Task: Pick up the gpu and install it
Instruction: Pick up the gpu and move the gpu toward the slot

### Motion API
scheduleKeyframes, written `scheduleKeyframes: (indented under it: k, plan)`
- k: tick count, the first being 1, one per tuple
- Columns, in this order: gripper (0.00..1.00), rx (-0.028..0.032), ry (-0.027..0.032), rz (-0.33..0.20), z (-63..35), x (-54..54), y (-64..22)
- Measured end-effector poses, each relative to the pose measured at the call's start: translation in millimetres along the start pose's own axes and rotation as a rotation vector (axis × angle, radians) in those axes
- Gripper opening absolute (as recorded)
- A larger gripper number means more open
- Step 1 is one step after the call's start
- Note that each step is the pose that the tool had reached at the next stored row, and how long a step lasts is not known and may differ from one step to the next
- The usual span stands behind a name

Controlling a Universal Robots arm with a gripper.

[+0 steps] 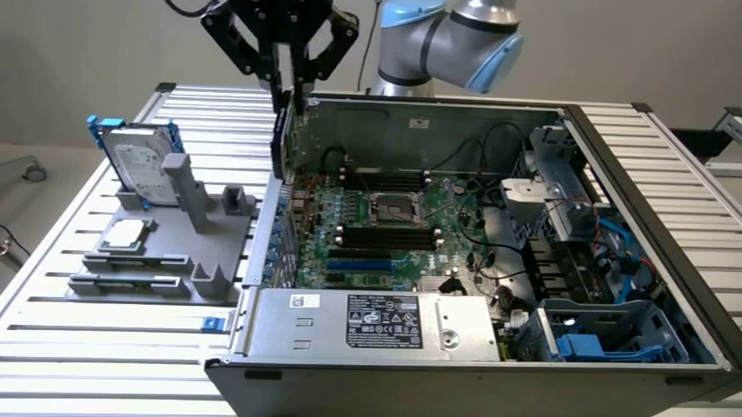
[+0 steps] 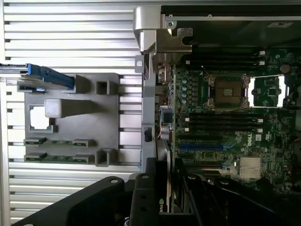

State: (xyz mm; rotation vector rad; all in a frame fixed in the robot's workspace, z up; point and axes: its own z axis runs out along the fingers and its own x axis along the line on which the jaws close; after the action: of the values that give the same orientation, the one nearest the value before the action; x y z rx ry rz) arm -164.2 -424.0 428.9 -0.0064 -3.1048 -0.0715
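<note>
1. Slatted table (image 1: 69, 347): it carries the open computer case (image 1: 347, 365) and, on the exterior view's left, the grey parts fixture (image 1: 215, 287).

2. Computer case: it lies on its side with the cover off, exposing the motherboard (image 1: 447, 195). The blue expansion slots (image 1: 360, 261) sit on the board between the black memory slots and the silver power supply (image 1: 383, 326). Their long axis runs from the exterior view's left to its right.

3. Parts fixture: it holds the hard drive in its blue frame (image 1: 134, 165) upright and the small square chip (image 1: 125, 233) lying flat. I am well apart from both.

4. The gpu (image 1: 280, 130): I hold it in the air. It hangs straight down from my gripper (image 1: 288, 82), edge-on to the exterior view, with its long axis level. Its lower edge is level with the top of the case wall on the exterior view's left, just at that wall. In the wrist view the card (image 2: 168, 174) runs away from me along that same wall. Silver metal shows near its far end, but I cannot tell whether that is the card's bracket or part of the case.

5. Gripper: my fingers are clamped on the upper edge of the card, one against each face.

6. Controlling relation (judgement): the card is not seated. The blue slots lie below the card and off toward the exterior view's right. The card's long axis lies level, crosswise to the slots, which run flat along the board
</note>
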Motion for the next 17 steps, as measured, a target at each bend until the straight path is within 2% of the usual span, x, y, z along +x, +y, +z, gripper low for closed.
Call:
scheduleKeyframes:
  k: [10, 17]
  plan:
    - [0.27, 0.0000, 0.0000, 0.000, -0.5, -45.4, 0.0]
    - [0.27, 0.0031, 0.0000, 0.000, 5.8, -77.5, 1.0]
